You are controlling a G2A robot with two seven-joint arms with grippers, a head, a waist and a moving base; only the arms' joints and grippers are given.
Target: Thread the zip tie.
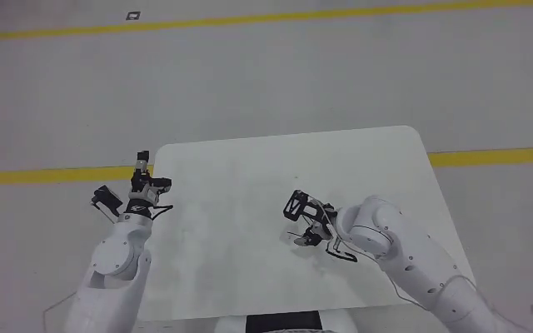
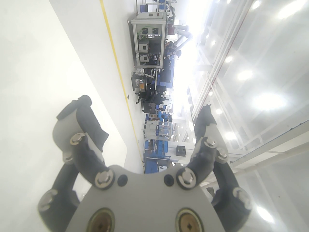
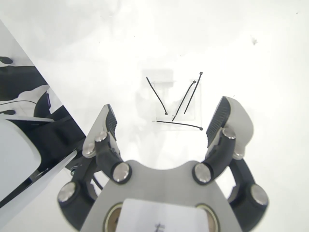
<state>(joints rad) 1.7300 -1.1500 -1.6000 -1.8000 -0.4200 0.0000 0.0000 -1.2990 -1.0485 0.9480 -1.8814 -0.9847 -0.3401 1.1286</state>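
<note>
Several thin black zip ties point(image 3: 179, 124) lie loose on the white table point(image 1: 250, 175), resting on a small clear square sheet point(image 3: 198, 112). Two of them point(image 3: 186, 98) lie side by side at a slant, one point(image 3: 156, 95) lies apart, and one lies crosswise nearest the gripper. My right gripper point(image 3: 166, 105) hovers just above them, open, with nothing between its ribbed pads point(image 3: 218, 119). In the top view the right gripper point(image 1: 298, 223) is over the table's middle right. My left gripper point(image 2: 143, 105) is open and empty at the table's left edge point(image 1: 137, 179), turned sideways.
The table's rounded front-left edge point(image 3: 43, 78) runs close to the left gripper. Yellow floor lines point(image 1: 50, 175) pass behind and beside the table. Bare tabletop point(image 1: 233, 216) spreads between the two arms.
</note>
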